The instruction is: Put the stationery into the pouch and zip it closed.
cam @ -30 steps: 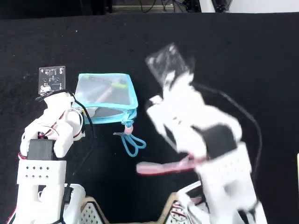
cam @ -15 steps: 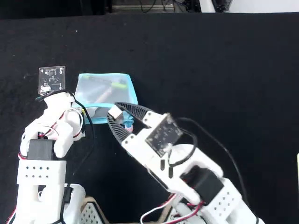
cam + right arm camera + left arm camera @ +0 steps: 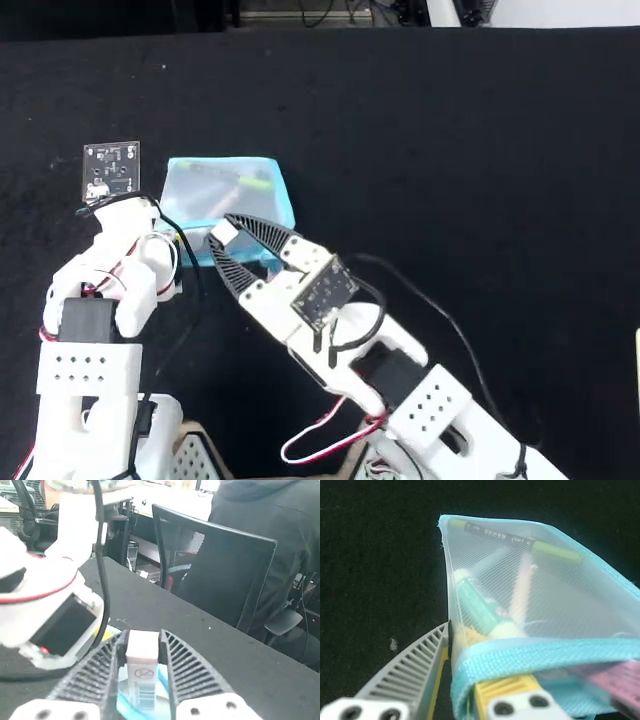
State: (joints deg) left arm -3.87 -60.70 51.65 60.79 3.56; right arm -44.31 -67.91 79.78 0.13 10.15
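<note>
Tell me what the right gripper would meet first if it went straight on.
The right gripper would likely meet the pouch first, just beyond its eraser, then the left arm; height is unclear.

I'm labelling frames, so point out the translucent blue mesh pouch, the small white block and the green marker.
translucent blue mesh pouch [image 3: 215, 200], high view, its mesh top face.
small white block [image 3: 142, 667], right wrist view, its front face.
green marker [image 3: 478, 610], left wrist view, mid-barrel.
</note>
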